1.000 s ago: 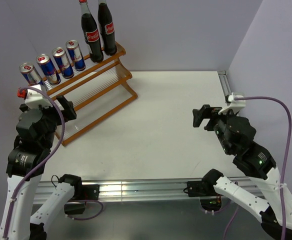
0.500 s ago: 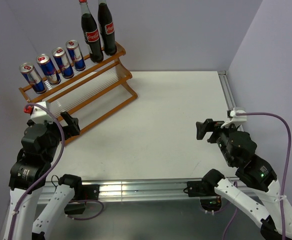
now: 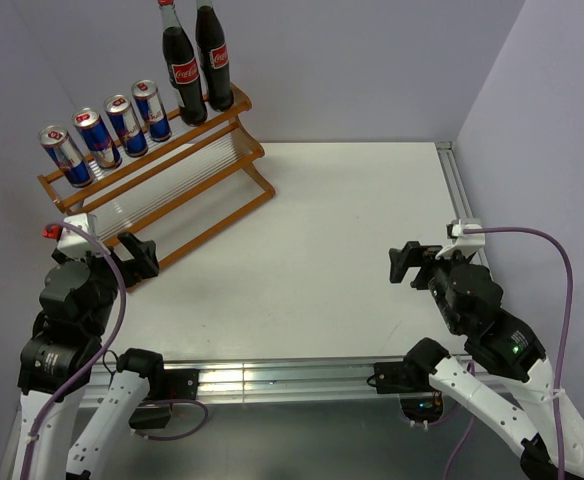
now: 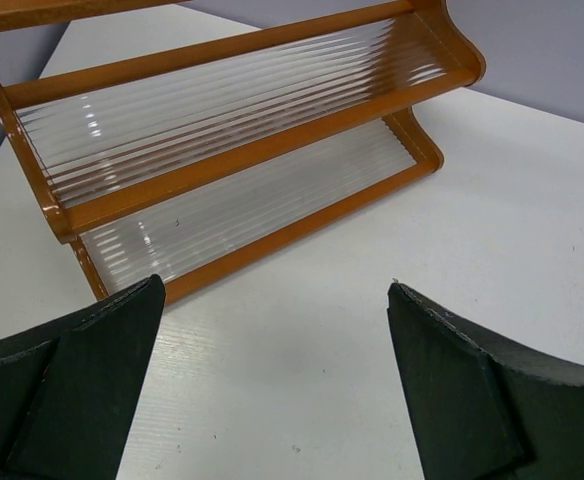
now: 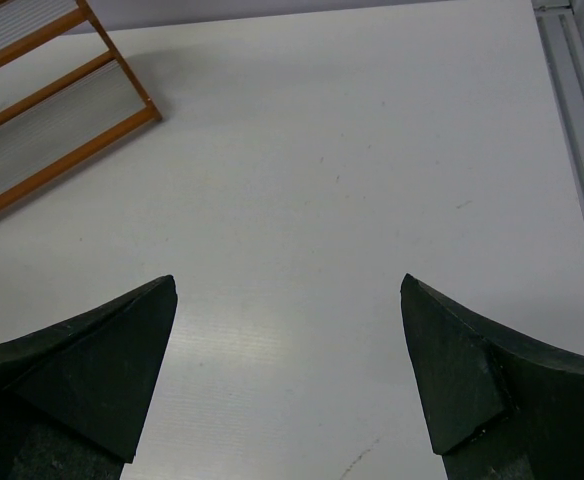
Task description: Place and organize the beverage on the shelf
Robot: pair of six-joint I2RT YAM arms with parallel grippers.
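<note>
Cut off: the necks of the two cola bottles (image 3: 184,75) run to the overhead view's top edge. The left wrist view shows only the lower tiers, and the right wrist view one shelf corner.
Shelf (image 3: 187,175): at the far left of the desk (image 3: 332,230), long axis running diagonally from near left to far right.
Drinks: all on the top tier, upright. The four cans (image 3: 125,125) stand in a row, with the bottles at the far-right end.
Left tool (image 3: 137,255): fingers wide apart, empty, by the shelf's near-left end.
Right tool (image 3: 407,262): fingers wide apart, empty, over the desk's right side, well apart from the shelf.
</note>
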